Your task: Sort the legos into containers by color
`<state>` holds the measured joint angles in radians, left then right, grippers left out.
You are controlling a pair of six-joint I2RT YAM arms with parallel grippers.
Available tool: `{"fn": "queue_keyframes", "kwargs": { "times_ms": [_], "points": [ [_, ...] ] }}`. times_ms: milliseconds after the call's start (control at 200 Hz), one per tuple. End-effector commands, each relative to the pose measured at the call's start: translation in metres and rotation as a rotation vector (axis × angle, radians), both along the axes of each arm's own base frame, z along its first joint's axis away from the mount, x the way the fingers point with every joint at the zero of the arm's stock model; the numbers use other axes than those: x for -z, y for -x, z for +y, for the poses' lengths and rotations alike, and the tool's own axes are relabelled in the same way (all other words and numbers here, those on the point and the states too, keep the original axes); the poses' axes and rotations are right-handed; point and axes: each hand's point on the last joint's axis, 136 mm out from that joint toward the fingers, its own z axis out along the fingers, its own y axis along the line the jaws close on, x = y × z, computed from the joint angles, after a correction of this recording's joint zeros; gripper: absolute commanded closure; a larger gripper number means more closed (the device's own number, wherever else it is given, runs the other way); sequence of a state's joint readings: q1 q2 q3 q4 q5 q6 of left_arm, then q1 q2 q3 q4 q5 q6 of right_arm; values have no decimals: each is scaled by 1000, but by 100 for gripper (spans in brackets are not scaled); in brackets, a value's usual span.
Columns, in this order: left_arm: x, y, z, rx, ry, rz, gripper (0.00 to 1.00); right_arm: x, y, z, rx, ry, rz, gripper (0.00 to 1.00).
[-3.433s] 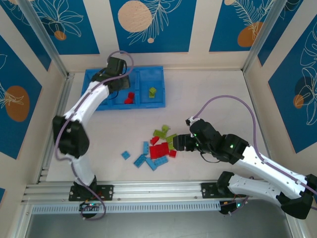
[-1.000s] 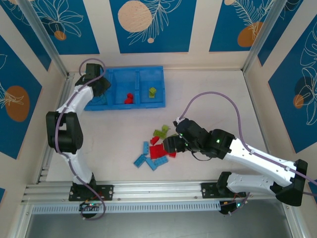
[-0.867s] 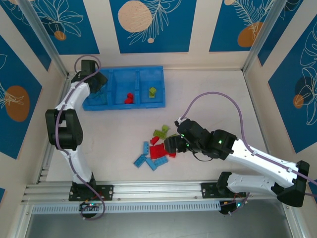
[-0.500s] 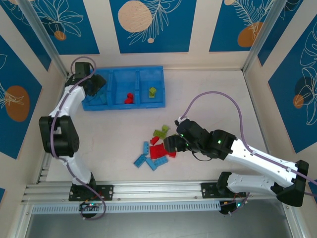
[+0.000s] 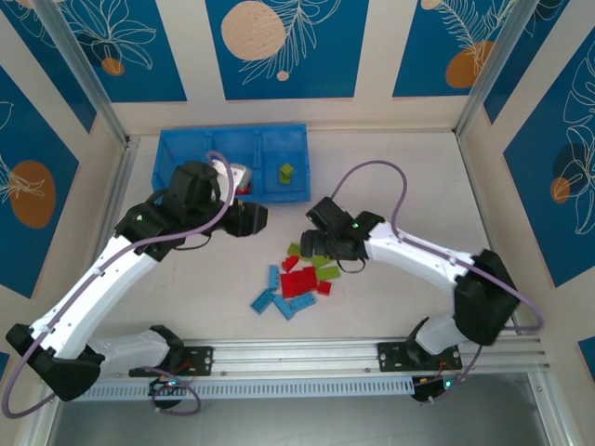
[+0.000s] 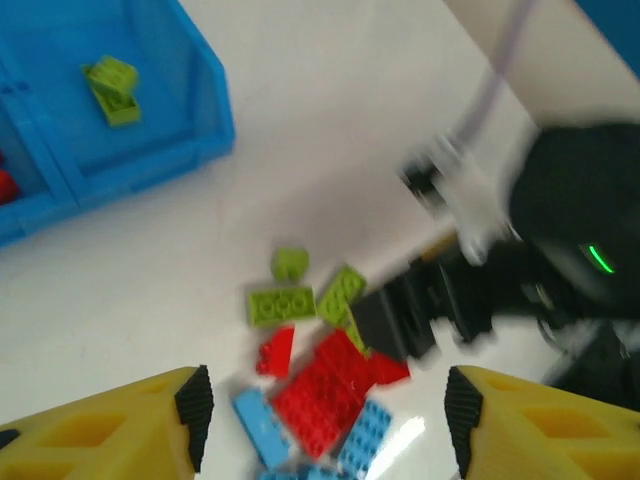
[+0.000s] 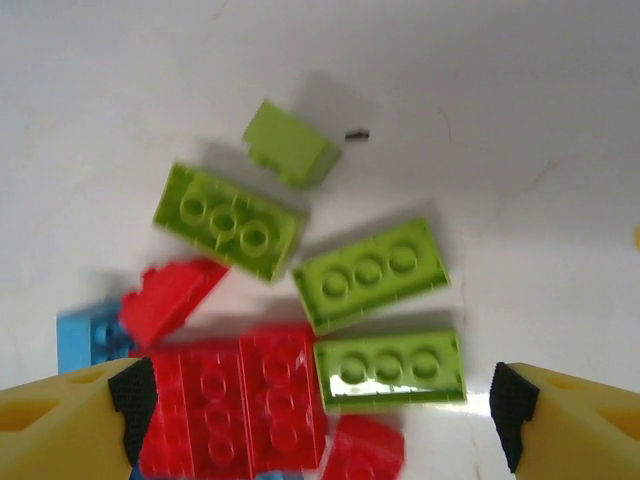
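The right gripper hangs low over a loose pile of small plastic bricks on the pale tabletop. Its two yellow fingers are spread wide with nothing held. Directly between the jaws lies a lime green rectangular plastic brick. Just ahead of it sit a second lime green brick and a third lime green brick, and furthest ahead a small lime green sloped piece. Toward the left finger are a large flat red plate, touching the nearest green brick, a small red sloped brick and a light blue brick. The left gripper hovers higher, jaws likewise wide and empty, with the same pile ahead of and between them. The long bright blue plastic tray sits far ahead toward its left finger, with a lime green piece lying in the end compartment. These bricks look light, rigid and smooth, so they are likely to skid or pop out of a shallow pinch. The best hold is probably across the two long side walls of one brick, fingers low. A green one at the pile's edge is the better choice, since neighbours there will not jam the jaws.
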<state>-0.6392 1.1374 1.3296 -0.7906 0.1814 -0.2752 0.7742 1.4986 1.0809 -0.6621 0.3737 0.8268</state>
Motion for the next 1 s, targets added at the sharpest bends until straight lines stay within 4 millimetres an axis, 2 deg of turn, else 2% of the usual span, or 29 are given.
{"fn": "queue_keyframes", "kwargs": {
  "times_ms": [0,105,190,300,465,595,700,770,895,995],
  "points": [
    [26,46,0,301,-112,10,28,6,-25,18,129,-95,73,12],
    [40,53,2,383,-148,-42,18,22,-43,21,182,-36,100,14],
    [49,58,-2,433,-143,-45,9,38,-51,21,219,3,132,17],
    [61,66,-5,488,-139,-18,2,56,-59,28,213,23,170,23],
    [69,66,-3,474,-146,-6,0,75,-63,30,232,46,193,39],
    [73,60,1,439,-174,-12,0,75,-61,26,253,34,178,54],
    [73,59,1,433,-174,-19,0,49,-62,21,244,32,88,62],
    [72,58,2,423,-177,-27,0,21,-62,19,216,19,-18,63],
    [70,50,10,368,-202,-68,0,-41,-69,42,51,-59,-263,63],
    [68,39,20,300,-241,-108,0,-74,-87,56,-23,-101,-428,63]
  ]
}}
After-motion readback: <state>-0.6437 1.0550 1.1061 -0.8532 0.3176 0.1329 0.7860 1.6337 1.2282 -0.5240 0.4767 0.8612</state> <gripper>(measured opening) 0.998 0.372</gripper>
